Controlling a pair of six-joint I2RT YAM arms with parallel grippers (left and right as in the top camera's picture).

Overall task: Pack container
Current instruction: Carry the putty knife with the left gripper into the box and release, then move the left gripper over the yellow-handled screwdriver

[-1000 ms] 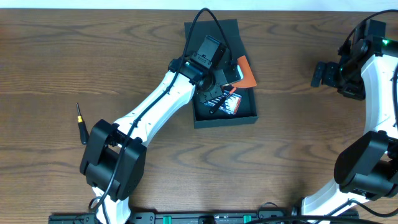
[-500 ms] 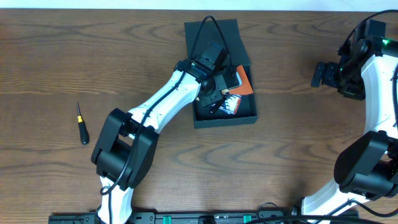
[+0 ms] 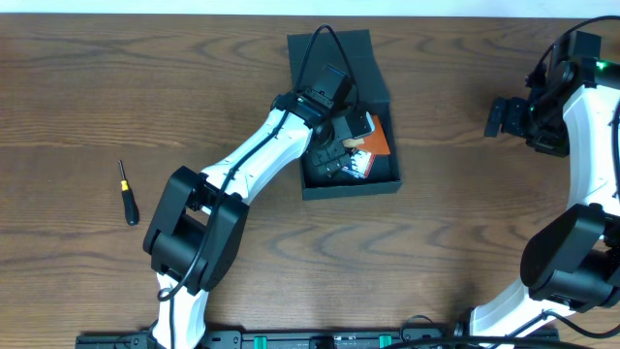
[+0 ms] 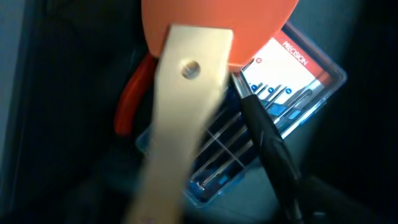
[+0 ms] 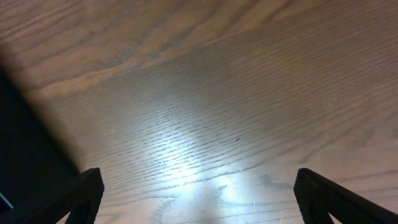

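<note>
Left fingers (image 3: 351, 126) over container (image 3: 360, 58) (spread wide), orange spatula (image 4: 186, 93) inside, right fingers (image 5: 323, 193) wide, empty

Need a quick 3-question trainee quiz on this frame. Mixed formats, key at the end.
1. Which gripper hangs over the dark teal-grey cardboard box?
2. True or false: the box is closed.
3. What lies on the wooden table, outside the box?
A. small black-and-yellow screwdriver
B. orange spatula
C. boxed screwdriver set

Key: 1. left gripper; 2. false; 3. A
</note>
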